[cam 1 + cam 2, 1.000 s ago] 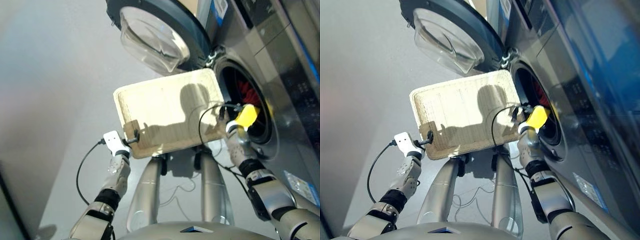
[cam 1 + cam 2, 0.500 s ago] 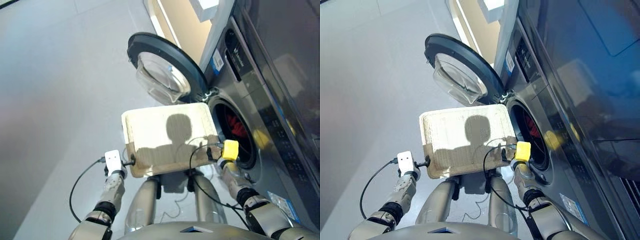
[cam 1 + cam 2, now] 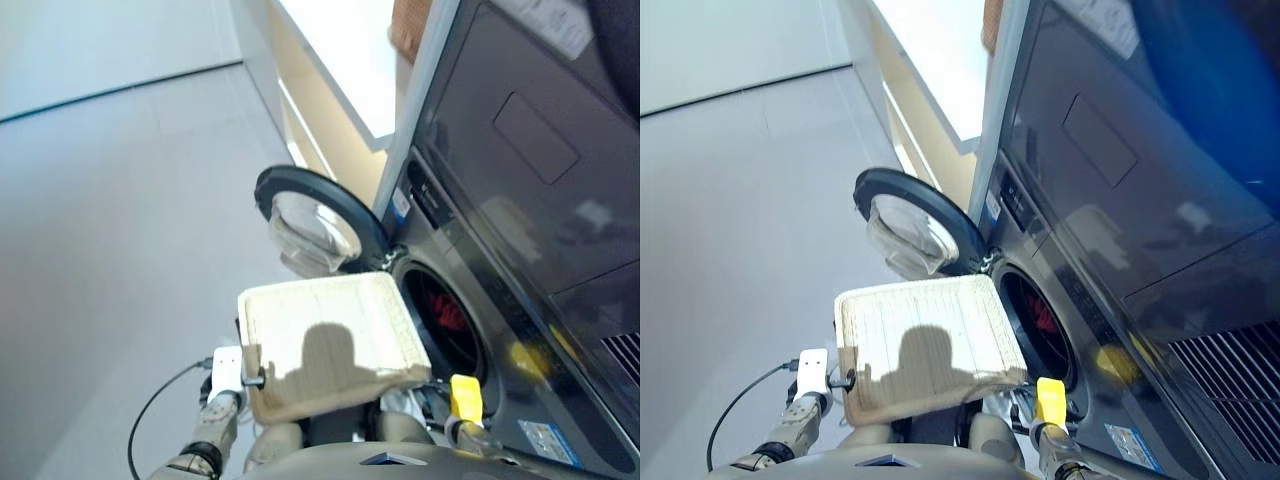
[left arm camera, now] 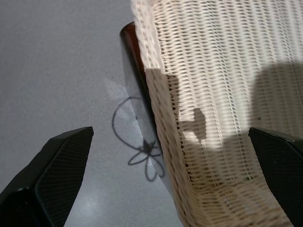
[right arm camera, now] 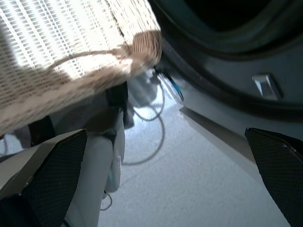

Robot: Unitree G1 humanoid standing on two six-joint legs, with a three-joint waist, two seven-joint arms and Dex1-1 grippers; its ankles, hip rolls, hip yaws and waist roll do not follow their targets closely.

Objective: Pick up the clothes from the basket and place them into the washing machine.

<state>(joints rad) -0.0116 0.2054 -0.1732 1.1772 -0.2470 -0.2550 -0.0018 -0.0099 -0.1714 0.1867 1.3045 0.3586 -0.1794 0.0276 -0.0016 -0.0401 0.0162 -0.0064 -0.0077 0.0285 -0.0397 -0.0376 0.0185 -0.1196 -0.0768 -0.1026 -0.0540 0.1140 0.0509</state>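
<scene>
The cream woven basket [image 3: 325, 335] stands in front of the washing machine [image 3: 520, 330] and shows no cloth in it. A coral red piece of the clothes [image 3: 441, 313] lies inside the round drum hole. My left gripper [image 3: 256, 380] is at the basket's near left corner. In the left wrist view it [image 4: 170, 132] is open, with the basket's rim [image 4: 165, 109] between the spread fingers. My right gripper [image 5: 165, 135] is open and holds nothing, just below the basket's near right corner [image 5: 142, 47], beside the drum's rim.
The porthole door [image 3: 315, 225] hangs open to the left of the drum, behind the basket. A dark appliance [image 3: 530, 150] sits above the washer. A pale cabinet [image 3: 330, 90] runs along the far side. A black cable [image 3: 150, 425] loops over the grey floor near my left arm.
The camera has tilted up, so the whole picture shifted and the arms now sit at its lower edge. Both grippers stay by the basket's near corners.
</scene>
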